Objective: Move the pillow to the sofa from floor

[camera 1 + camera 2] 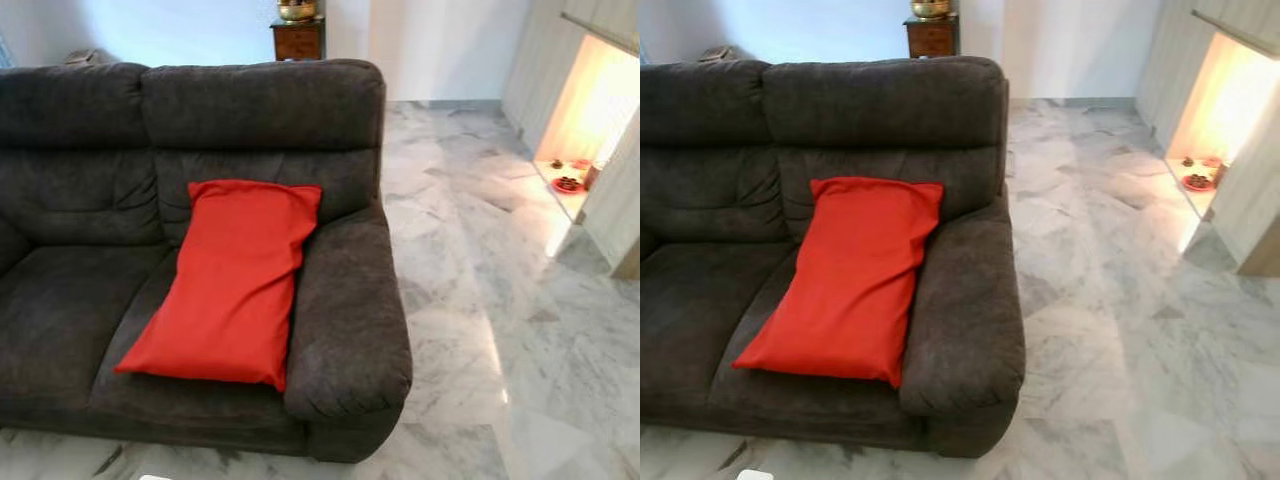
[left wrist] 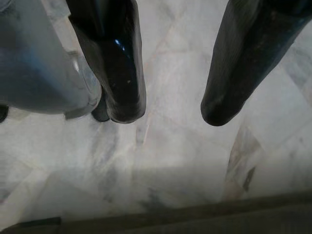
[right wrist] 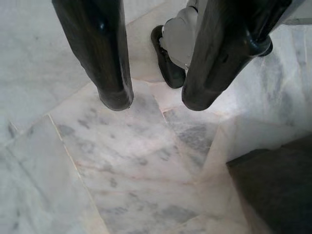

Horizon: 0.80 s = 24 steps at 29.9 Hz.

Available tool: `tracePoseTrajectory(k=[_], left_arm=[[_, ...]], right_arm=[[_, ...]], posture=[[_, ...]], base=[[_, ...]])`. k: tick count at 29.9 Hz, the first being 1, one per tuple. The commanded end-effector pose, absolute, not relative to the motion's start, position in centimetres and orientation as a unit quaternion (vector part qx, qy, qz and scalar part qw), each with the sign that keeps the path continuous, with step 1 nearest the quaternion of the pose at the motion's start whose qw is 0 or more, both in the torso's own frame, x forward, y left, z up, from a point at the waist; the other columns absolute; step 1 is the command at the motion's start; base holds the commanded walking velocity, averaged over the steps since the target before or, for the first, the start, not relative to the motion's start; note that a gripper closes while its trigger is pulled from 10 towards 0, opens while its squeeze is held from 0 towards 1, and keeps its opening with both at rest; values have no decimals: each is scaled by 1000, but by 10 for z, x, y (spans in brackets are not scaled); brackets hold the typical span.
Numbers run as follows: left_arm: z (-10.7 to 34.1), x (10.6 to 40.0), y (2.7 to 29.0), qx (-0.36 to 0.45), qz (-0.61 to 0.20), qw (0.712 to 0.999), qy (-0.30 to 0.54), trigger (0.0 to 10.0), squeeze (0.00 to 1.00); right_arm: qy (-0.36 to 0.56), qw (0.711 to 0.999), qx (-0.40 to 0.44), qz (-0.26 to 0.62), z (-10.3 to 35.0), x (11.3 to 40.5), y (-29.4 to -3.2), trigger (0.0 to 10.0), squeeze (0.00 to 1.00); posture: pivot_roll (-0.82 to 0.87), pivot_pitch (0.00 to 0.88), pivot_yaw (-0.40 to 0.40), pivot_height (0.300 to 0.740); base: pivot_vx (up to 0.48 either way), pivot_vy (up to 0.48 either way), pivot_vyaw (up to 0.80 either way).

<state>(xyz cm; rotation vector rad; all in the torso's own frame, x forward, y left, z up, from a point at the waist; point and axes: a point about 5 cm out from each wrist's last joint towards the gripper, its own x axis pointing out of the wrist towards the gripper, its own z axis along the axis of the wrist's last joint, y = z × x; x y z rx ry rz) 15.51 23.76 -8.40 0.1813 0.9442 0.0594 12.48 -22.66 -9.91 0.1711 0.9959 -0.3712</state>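
A red pillow (image 1: 232, 283) lies on the right seat of the dark grey sofa (image 1: 80, 190), leaning against the backrest and touching the right armrest (image 1: 345, 310). My left gripper (image 2: 173, 113) hangs open over the marble floor (image 2: 161, 161) with nothing between its fingers. My right gripper (image 3: 153, 103) is open too, pointing down at the floor beside the robot's foot (image 3: 170, 53), holding nothing.
Grey-veined marble floor (image 1: 470, 300) stretches to the right of the sofa. A lit alcove (image 1: 590, 110) with small items sits at the far right. A wooden cabinet (image 1: 298, 38) stands behind the sofa. A dark sofa edge (image 3: 278, 185) shows in the right wrist view.
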Motion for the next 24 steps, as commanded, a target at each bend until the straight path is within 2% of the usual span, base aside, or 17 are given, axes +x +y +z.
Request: tracePoseTrajectory(k=[1,6,8,10,11,13,17,24], left_arm=[[-82,158,239,90,31,889,448,10000,0],[-72,175,245,102,42,907,407,10000,0],[-49,204,253,90,82,941,315,10000,0],[-33,220,257,81,99,959,255,10000,0],[-11,236,260,85,101,975,178,10000,0],[5,246,258,80,93,985,121,10000,0],[18,247,241,81,59,993,64,10000,0],[16,241,225,55,38,996,51,10000,0]], right_arm=[[485,851,85,-181,-101,119,-228,10000,0],[487,850,85,-181,-101,117,-230,10000,0],[487,850,85,-182,-101,116,-232,10000,0],[487,850,84,-181,-101,116,-232,10000,0],[488,850,82,-179,-101,116,-232,10000,0],[488,851,81,-178,-101,116,-232,10000,0],[487,852,81,-174,-101,119,-229,10000,0],[485,854,82,-171,-101,121,-226,10000,0]], posture=[[-1,0,70,740],[-6,0,72,740],[-8,0,71,740],[-4,0,70,740],[5,0,66,740],[5,0,66,740],[8,0,67,740],[10,0,65,740]], base=[[0,0,-800],[0,0,-800],[0,0,-800],[0,0,-800],[0,0,-800],[0,0,-800],[0,0,-800],[0,0,-800]])
